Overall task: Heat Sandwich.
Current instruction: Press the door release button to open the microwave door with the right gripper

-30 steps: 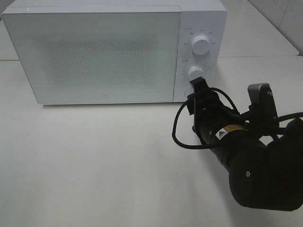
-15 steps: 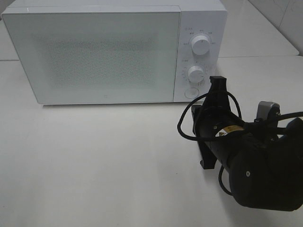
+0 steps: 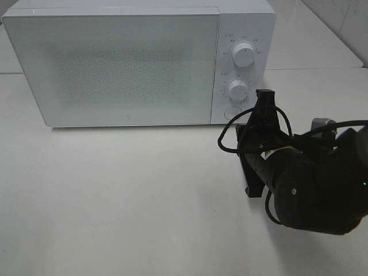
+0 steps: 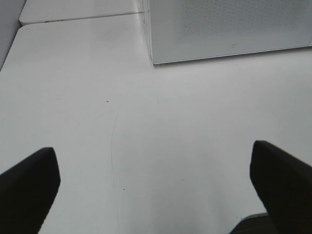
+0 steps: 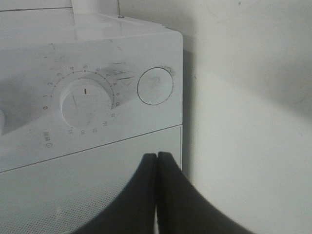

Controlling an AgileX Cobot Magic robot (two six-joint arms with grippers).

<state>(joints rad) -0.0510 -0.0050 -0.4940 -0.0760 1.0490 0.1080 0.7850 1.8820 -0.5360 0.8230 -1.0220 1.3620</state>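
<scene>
At the upper left of the high view, a white microwave (image 3: 126, 66) stands on the white bench (image 3: 115, 201), its door (image 3: 115, 109) shut. The door's speckled pane hides the inside. The sandwich shows in no view, and whether it sits in there I cannot tell.

Right of the door, the panel carries an upper dial (image 3: 244, 54), a lower dial (image 3: 237, 89) and a round button (image 3: 232, 112) beneath them.

At the lower right of that view lies the black right arm (image 3: 310, 190), with a cable (image 3: 225, 145) looped beside it. The right end effector (image 3: 264, 96) is closed and grips nothing. Its tip points up at the panel's lower right corner, just right of the lower dial and button. The right wrist view shows its fingers (image 5: 141, 195) pressed flat together, the panel beyond them.

The left end effector (image 4: 156, 173) is spread wide over bare bench and holds nothing. One black finger (image 4: 29, 187) shows at each side of its view, with a corner of the microwave ahead.
</scene>
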